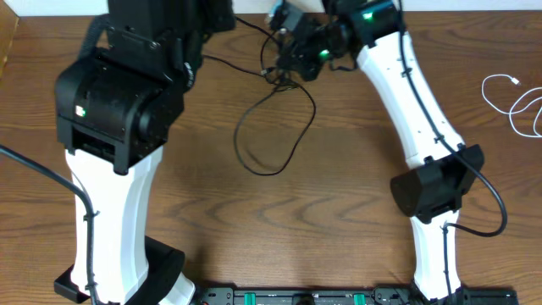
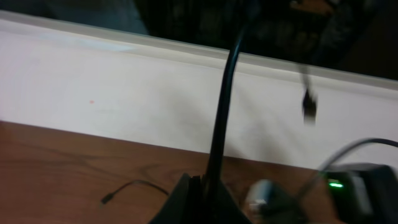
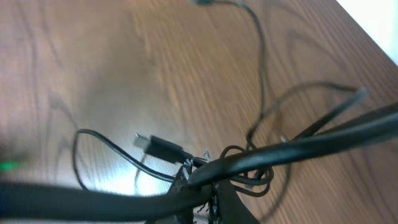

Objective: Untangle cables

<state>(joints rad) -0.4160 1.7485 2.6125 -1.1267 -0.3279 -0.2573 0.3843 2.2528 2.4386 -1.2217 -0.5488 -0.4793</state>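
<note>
Black cables point(image 1: 273, 127) lie in a loose loop on the wooden table, running up to a tangle point(image 1: 278, 76) at the back. In the left wrist view my left gripper point(image 2: 198, 182) is shut on a black cable point(image 2: 219, 118) that rises taut from its jaws. A plug point(image 2: 309, 107) dangles to the right. My right gripper point(image 3: 210, 185) point(image 1: 284, 66) is shut on a black cable at the knot point(image 3: 249, 175). A black plug point(image 3: 158, 147) lies just left of it. A white cable point(image 1: 517, 102) lies coiled at the far right.
The left arm's black body point(image 1: 127, 93) covers the back left of the table and the left gripper is out of the overhead view. The right arm point(image 1: 415, 110) slants across the right side. A white wall point(image 2: 124, 93) borders the table's far edge.
</note>
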